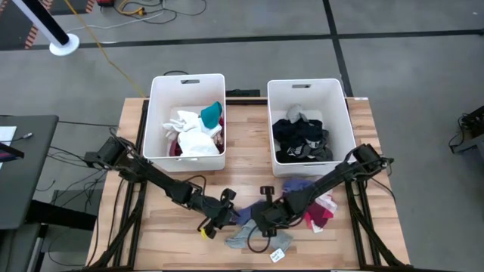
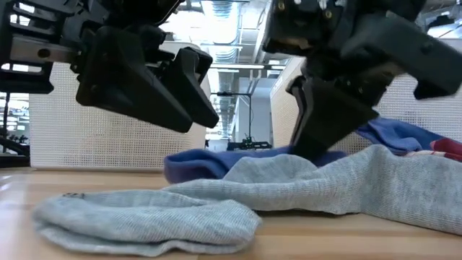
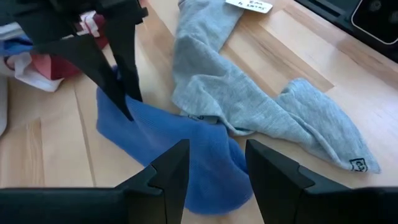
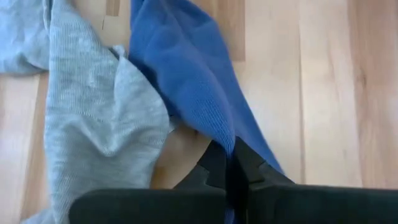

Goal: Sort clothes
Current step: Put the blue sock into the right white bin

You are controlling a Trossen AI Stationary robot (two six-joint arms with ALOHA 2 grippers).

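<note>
A blue sock (image 3: 180,155) lies on the wooden table near its front edge, and a grey sock (image 3: 249,106) lies across it. My left gripper (image 3: 217,168) is open and hovers just above the blue sock's rounded end, touching nothing; in the low view (image 2: 191,87) it is clear of the table. My right gripper (image 4: 230,165) is shut on the blue sock (image 4: 180,68), and it also shows in the high view (image 1: 261,219) beside my left gripper (image 1: 224,214). More clothes in pink, maroon and purple (image 1: 318,208) lie to the right. My right gripper pinches the blue sock's fabric (image 4: 239,134) between its two shut fingers, partway along the sock, near where the grey sock overlaps it. The fingers (image 3: 124,93) come down at a slant from above. The sock lies slack on the table.
Two white bins stand at the far side. The left bin (image 1: 159,113) holds white, teal and maroon clothes. The right bin (image 1: 344,113) holds black and grey ones. A white paper tag (image 1: 277,255) lies near the front edge. The two grippers are close together.
</note>
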